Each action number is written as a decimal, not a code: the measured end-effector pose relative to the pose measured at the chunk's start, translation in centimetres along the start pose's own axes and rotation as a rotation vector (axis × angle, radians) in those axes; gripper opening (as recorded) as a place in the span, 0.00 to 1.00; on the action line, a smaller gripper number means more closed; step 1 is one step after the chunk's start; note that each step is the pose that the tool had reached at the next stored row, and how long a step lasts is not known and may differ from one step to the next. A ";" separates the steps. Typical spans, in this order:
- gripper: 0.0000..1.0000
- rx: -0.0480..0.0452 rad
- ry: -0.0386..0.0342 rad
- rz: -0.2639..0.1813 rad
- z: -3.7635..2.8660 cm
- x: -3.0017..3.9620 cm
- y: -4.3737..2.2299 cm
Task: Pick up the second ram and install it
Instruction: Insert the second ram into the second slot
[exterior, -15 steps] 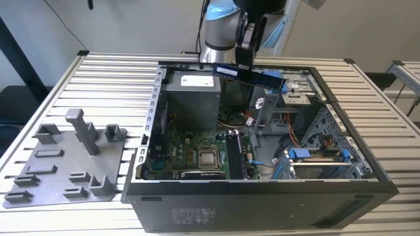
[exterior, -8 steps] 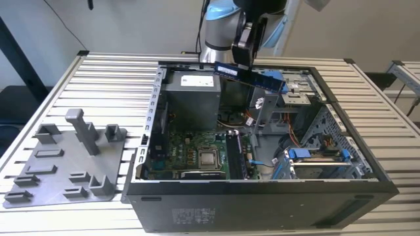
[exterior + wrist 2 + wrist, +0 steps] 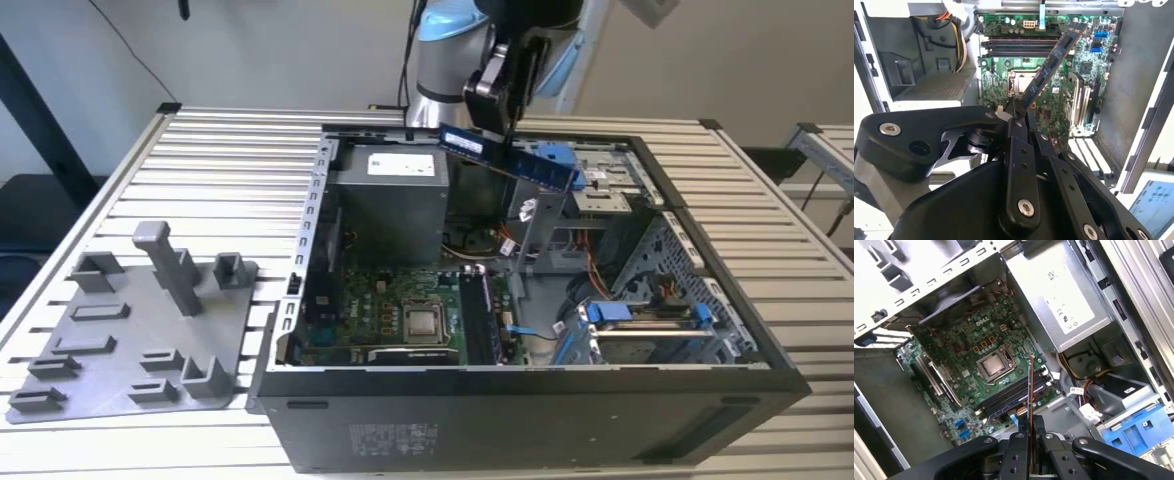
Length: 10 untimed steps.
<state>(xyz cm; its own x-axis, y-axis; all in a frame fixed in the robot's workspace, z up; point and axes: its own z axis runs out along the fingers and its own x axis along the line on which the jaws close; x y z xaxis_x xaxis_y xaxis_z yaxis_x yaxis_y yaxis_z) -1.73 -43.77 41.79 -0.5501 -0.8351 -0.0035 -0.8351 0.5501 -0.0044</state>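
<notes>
Upper centre in the exterior view, the gripper (image 3: pixel 498 132) clamps the second ram (image 3: pixel 541 168), tilted above the case (image 3: pixel 534 400); I judge it needs aligning with the sockets (image 3: pixel 481 315).

The black gripper (image 3: pixel 1017 109) has smooth, matt link arms fitted with bright metal screw heads. The thin dark blue-green memory stick (image 3: pixel 1054 59) clamped in it is a lacquered circuit board carrying matt black chips. The green motherboard (image 3: pixel 1094 70) has a semi-gloss lacquer. Its square processor lid (image 3: pixel 995 365) is bare satin metal. The grey power supply box (image 3: pixel 1039 275) is dull sheet metal. The black computer case (image 3: pixel 534 420) has a matt finish. The grey fixture plate (image 3: pixel 120 345) is matt plastic. The ribbed pale table (image 3: pixel 227 150) is satin metal.
</notes>
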 end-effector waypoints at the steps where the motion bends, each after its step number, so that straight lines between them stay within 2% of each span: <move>1: 0.14 0.0003 0.0004 0.012 0.00 0.00 0.00; 10: 0.14 0.0036 0.0053 0.117 0.05 0.00 0.00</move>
<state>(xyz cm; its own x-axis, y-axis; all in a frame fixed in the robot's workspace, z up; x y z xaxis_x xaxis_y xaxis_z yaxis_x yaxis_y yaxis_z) -1.72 -43.77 41.75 -0.6436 -0.7653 0.0011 -0.7653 0.6436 -0.0079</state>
